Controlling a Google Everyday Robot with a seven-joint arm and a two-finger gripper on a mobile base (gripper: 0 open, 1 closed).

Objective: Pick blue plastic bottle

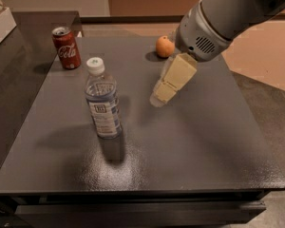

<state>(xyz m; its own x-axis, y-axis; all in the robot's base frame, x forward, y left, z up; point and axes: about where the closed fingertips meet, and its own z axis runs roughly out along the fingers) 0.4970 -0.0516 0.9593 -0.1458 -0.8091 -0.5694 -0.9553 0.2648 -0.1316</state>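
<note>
Over the dark tabletop point(204, 141), my claw point(157, 99) hangs near the middle; whether it is apart or together, I cannot tell. The blue plastic bottle point(102, 101) stands upright left of it, untouched; an orange point(164, 46) sits behind it.

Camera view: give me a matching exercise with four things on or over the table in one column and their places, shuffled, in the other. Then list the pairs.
Things:
1. blue plastic bottle
2. red Coca-Cola can
3. orange fruit
4. claw

Places:
A. standing at the far left corner of the table
B. over the table's middle, right of the bottle, apart from it
C. upright, left of centre, nearest the camera
D. at the far side, about midway along the edge

Pairs: 1-C, 2-A, 3-D, 4-B
</note>
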